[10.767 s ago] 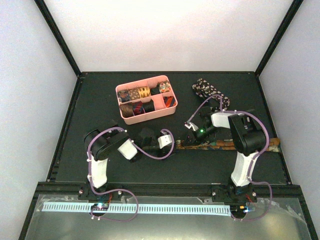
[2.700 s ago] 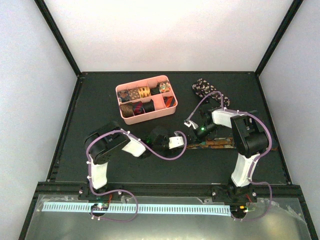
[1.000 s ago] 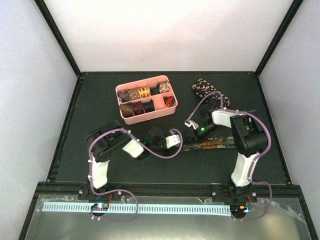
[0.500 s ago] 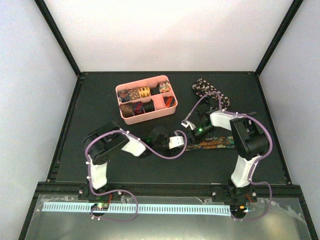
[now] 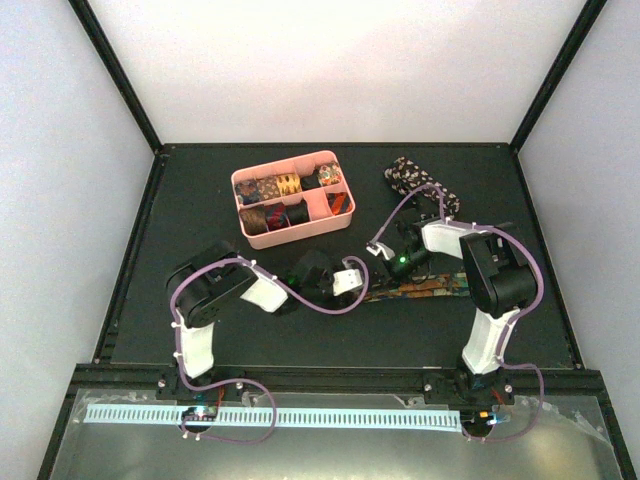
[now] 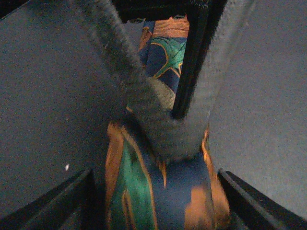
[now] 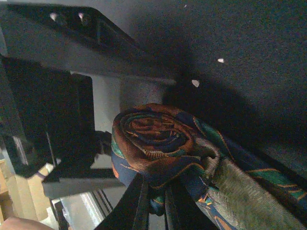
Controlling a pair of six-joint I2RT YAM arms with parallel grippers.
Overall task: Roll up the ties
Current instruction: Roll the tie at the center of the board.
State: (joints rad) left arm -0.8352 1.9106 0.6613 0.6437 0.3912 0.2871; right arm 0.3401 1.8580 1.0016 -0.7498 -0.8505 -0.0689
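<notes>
An orange, blue and green patterned tie (image 5: pixel 425 286) lies across the mat, its left end wound into a roll (image 7: pixel 153 136). My right gripper (image 5: pixel 376 270) is shut on that roll, its thin fingers (image 7: pixel 141 206) pinching it from below. My left gripper (image 5: pixel 352 281) is open right beside it on the left. In the left wrist view the same tie (image 6: pixel 144 191) lies between the wide-apart jaws of the left gripper (image 6: pixel 156 196), with the right gripper's grey padded fingers (image 6: pixel 163 120) pressed on it. A dark speckled tie (image 5: pixel 412 178) lies crumpled at the back right.
A pink divided tray (image 5: pixel 300 236) stands at the back left of centre and holds several rolled ties (image 5: pixel 288 184). Purple cables loop over both arms. Black frame rails edge the dark mat (image 5: pixel 200 200).
The tie's flat tail has grown shorter and the roll thicker since the earliest frame. My left gripper has shifted slightly left over the last half second. The right gripper stays at the roll.
</notes>
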